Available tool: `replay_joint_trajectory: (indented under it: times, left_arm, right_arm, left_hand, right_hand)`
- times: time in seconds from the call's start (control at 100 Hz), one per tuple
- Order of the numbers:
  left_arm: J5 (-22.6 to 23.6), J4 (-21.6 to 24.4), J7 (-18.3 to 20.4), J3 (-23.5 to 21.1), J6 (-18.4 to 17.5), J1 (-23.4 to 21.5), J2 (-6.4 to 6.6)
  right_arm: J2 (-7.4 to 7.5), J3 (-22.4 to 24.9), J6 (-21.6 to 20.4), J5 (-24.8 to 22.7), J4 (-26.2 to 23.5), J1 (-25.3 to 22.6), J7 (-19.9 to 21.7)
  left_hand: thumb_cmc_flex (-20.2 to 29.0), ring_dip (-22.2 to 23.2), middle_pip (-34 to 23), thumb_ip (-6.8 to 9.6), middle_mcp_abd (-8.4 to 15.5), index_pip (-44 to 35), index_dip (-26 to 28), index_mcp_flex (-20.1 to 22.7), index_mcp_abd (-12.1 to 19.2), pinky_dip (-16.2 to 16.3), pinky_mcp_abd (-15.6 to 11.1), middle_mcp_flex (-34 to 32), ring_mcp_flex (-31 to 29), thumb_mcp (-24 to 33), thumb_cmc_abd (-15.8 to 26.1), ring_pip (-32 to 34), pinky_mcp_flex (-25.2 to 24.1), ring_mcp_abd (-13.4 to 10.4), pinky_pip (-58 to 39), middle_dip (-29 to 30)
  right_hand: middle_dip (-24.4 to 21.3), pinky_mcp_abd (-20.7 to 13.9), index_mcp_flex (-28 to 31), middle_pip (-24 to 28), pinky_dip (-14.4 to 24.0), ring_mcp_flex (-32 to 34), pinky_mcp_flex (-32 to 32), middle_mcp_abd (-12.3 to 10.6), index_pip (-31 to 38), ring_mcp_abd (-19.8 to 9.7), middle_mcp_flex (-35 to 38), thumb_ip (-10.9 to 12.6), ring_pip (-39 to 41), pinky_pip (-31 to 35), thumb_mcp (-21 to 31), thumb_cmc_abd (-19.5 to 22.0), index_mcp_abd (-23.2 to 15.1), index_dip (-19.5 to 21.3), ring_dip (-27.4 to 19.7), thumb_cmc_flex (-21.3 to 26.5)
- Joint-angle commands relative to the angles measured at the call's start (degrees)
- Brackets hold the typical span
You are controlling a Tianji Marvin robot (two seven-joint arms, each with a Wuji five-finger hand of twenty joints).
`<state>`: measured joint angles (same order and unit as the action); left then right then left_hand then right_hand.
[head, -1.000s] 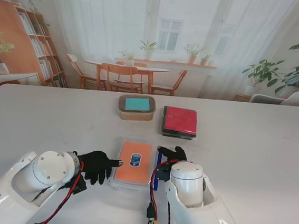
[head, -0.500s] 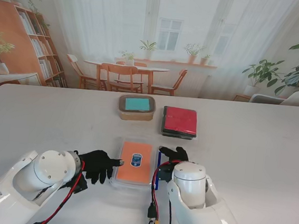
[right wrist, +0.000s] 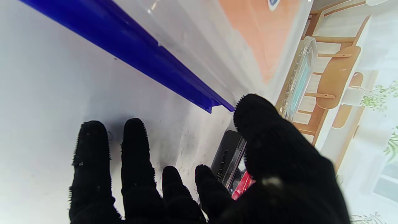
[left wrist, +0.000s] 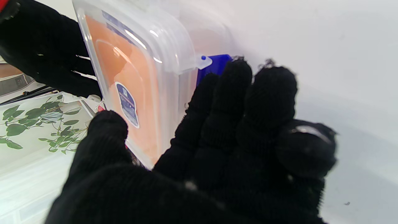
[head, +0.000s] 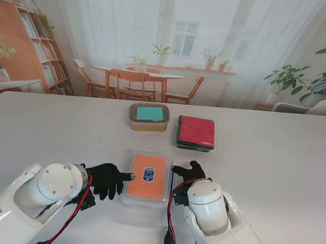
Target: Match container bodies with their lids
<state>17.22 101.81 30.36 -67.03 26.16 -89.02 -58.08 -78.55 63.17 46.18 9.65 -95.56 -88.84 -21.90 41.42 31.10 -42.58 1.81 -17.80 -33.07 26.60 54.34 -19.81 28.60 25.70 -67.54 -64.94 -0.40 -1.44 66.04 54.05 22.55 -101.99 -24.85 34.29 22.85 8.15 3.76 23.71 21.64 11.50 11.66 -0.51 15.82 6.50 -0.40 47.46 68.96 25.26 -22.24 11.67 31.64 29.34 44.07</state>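
Closest to me on the tabletop (head: 274, 167), the orange-lidded box (head: 146, 177) sat between both gloved hands. The left hand (head: 107, 180) was at its left side with fingers spread, holding nothing; in the left wrist view the fingertips (left wrist: 239, 74) looked right up against the box wall near a blue latch (left wrist: 214, 63), though I couldn't tell if they were actually pressing. The right hand (head: 188, 172) was just beside the right edge, fingers loosely apart and also empty, next to the long blue clip (right wrist: 130, 53) running along that side.

My read was that the lid already sat on the body and the job in hand was snapping the side latches shut. To do that well, I'd have braced the box with the left hand so it couldn't slide, then hooked the right fingers under the clip and rolled it up toward the lid, instead of shoving sideways. Clear plastic on a smooth top skates easily.

Farther from me, the brown box with the teal lid (head: 149, 116) and the dark box with the red lid (head: 196, 132) sat side by side, both looking paired already.
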Motion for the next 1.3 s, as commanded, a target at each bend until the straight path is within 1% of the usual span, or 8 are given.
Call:
replay_joint_trajectory:
  times: [0.0, 0.15, 0.23, 0.47, 0.75, 0.82, 1.05, 1.29]
  left_arm:
    - [-0.2, -0.1, 0.2, 0.2, 0.1, -0.1, -0.16]
    - [-0.1, 0.0, 0.2, 0.1, 0.1, -0.1, -0.13]
    - [0.0, 0.1, 0.3, 0.0, 0.1, -0.2, -0.11]
    - [0.2, 0.3, 0.4, -0.3, 0.3, -0.5, -0.07]
    - [-0.2, 0.2, 0.4, 0.0, 0.3, -0.3, -0.08]
    - [-0.2, 0.2, 0.4, -0.1, 0.3, -0.4, -0.07]
    - [-0.1, 0.4, 0.4, -0.3, 0.3, -0.6, -0.08]
    - [-0.2, 0.4, 0.4, -0.3, 0.4, -0.7, -0.08]
  right_arm:
    - [-0.68, 0.1, 0.6, 0.9, 0.3, -0.3, 0.3]
    - [-1.89, 0.6, 1.2, 4.6, 0.6, -0.6, -1.7]
    - [-2.27, 1.1, 1.7, 6.1, 0.1, -1.3, -2.4]
    - [-2.36, 4.1, 5.4, 9.4, -2.2, -3.7, -0.7]
    - [-3.92, 5.5, 5.1, 19.7, -0.9, -4.0, -4.8]
    - [-4.10, 5.3, 4.5, 21.7, -0.4, -3.6, -5.8]
    - [-4.99, 5.3, 4.6, 29.5, 1.6, -2.2, -8.8]
    - [-4.82, 5.3, 3.2, 35.1, 2.1, -1.5, -11.5]
  left_hand:
    - [1.4, 0.1, -2.0, -0.17, 0.5, -1.0, -0.7, 1.2, 0.8, -0.4, -9.2, -1.9, -1.7, -0.8, -0.6, 3.3, 3.4, 5.6, -7.7, -0.4]
    - [1.4, 0.1, -1.9, -0.17, 0.6, -1.0, -0.7, 1.2, 0.8, -0.4, -9.2, -1.9, -1.7, -0.8, -0.5, 3.3, 3.4, 5.6, -7.7, -0.4]
    - [1.4, 0.1, -1.9, -0.16, 0.6, -1.0, -0.7, 1.2, 0.8, -0.4, -9.2, -1.9, -1.7, -0.8, -0.6, 3.3, 3.4, 5.6, -7.7, -0.4]
    - [1.3, 0.1, -1.9, -0.16, 0.5, -1.0, -0.7, 1.2, 0.7, -0.5, -9.2, -1.9, -1.7, -0.8, -0.5, 3.3, 3.4, 5.5, -7.7, -0.4]
    - [1.4, 0.1, -1.9, -0.16, 0.5, -1.0, -0.7, 1.2, 0.8, -0.5, -9.3, -1.9, -1.7, -0.8, -0.5, 3.3, 3.4, 5.6, -7.7, -0.4]
    - [1.3, 0.1, -1.9, -0.17, 0.5, -1.0, -0.7, 1.2, 0.8, -0.5, -9.3, -1.9, -1.7, -0.8, -0.5, 3.3, 3.4, 5.6, -7.7, -0.4]
    - [1.3, 0.1, -1.9, -0.16, 0.5, -1.0, -0.8, 1.2, 0.8, -0.5, -9.3, -1.9, -1.7, -0.8, -0.5, 3.3, 3.4, 5.6, -7.7, -0.4]
    - [1.3, 0.1, -1.9, -0.18, 0.5, -1.0, -0.8, 1.2, 0.8, -0.5, -9.3, -1.9, -1.5, -0.8, -0.6, 3.3, 3.4, 5.7, -7.8, -0.4]
  right_hand:
    - [-0.7, 2.1, -0.4, -0.6, 0.1, -5.3, -1.4, -0.2, -0.5, 3.3, -0.3, 1.6, -8.7, -0.9, -1.3, 1.2, 0.0, 1.2, -3.9, 0.4]
    - [0.2, 3.2, -0.1, 0.9, -0.8, -8.1, -4.3, 6.9, -1.2, 3.9, 3.3, 1.7, -13.9, -4.2, -2.5, 4.5, 1.7, -1.6, -5.8, -2.8]
    - [-3.1, 3.1, 0.2, 0.6, -0.7, -8.8, -6.3, 8.7, -1.4, 3.3, 6.6, 1.9, -15.3, -5.5, -2.7, 7.0, 6.9, -3.5, -6.4, -6.1]
    - [-12.7, 1.5, 0.9, 20.9, 2.6, -8.6, -9.3, 9.7, -0.4, 1.9, 2.8, 0.5, -17.8, -8.9, -2.7, 12.2, 13.3, -1.6, -6.1, -12.5]
    - [-18.1, -0.7, 0.2, 19.7, 2.3, -9.3, -11.9, 9.8, -1.2, 1.3, 8.0, 0.2, -23.7, -13.7, -3.9, 14.9, 10.2, -3.3, -8.3, -16.3]
    - [-18.7, -1.1, 0.7, 19.4, 2.4, -9.5, -12.5, 9.8, -1.9, 1.1, 8.0, 0.1, -24.5, -15.6, -3.5, 15.5, 9.9, -8.3, -8.5, -17.5]
    - [-19.2, -2.7, 0.9, 18.5, 2.0, -9.7, -13.9, 9.7, -1.9, 0.2, 9.3, 0.1, -26.3, -19.6, -4.1, 17.2, 9.4, -11.4, -9.1, -19.5]
    - [-15.5, -3.8, 0.9, 24.7, 3.8, -8.7, -14.0, 8.8, -1.5, -0.1, 14.2, 0.3, -26.5, -20.3, -3.6, 16.8, 8.7, -12.7, -8.0, -19.2]
